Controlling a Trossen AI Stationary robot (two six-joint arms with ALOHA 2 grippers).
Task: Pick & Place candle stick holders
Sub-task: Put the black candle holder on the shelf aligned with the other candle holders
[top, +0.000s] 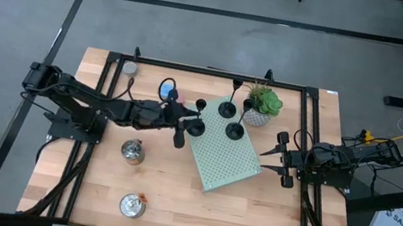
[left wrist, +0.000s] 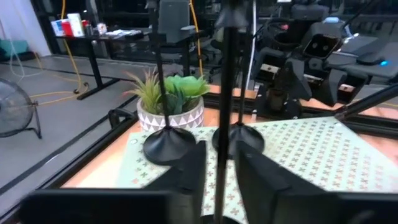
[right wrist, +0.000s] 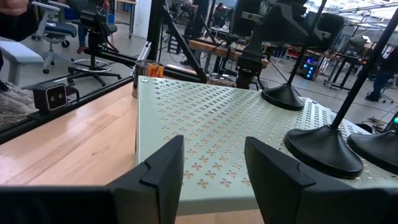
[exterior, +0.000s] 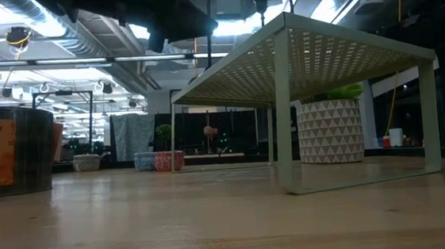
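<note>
A pale green perforated stand (top: pixel 224 151) stands mid-table with three black candle stick holders on top. My left gripper (top: pixel 186 123) reaches in level from the table's left. It is shut on the stem of the holder (top: pixel 196 125) at the stand's left corner. The other two holders (top: pixel 227 109) (top: pixel 234 131) rest on their round bases farther along; the left wrist view shows them (left wrist: pixel 169 143) (left wrist: pixel 239 138) beyond the fingers. My right gripper (top: pixel 271 160) waits open at the stand's right edge, with nothing between its fingers (right wrist: pixel 214 162). My left gripper pinches the holder's thin stem (left wrist: pixel 222 168) between its two fingers, low on the stem. The fingers (left wrist: pixel 186 171) come level from the table's left and lie across the stem. The holder stays upright with its base (top: pixel 196 128) over the stand's left corner.
A potted plant (top: pixel 261 106) in a white patterned pot stands at the stand's far side. Silver tins (top: pixel 131 151) (top: pixel 132 205) (top: pixel 130 68) sit on the wood to the left. Small blue and pink candles (top: pixel 168 90) lie behind my left arm.
</note>
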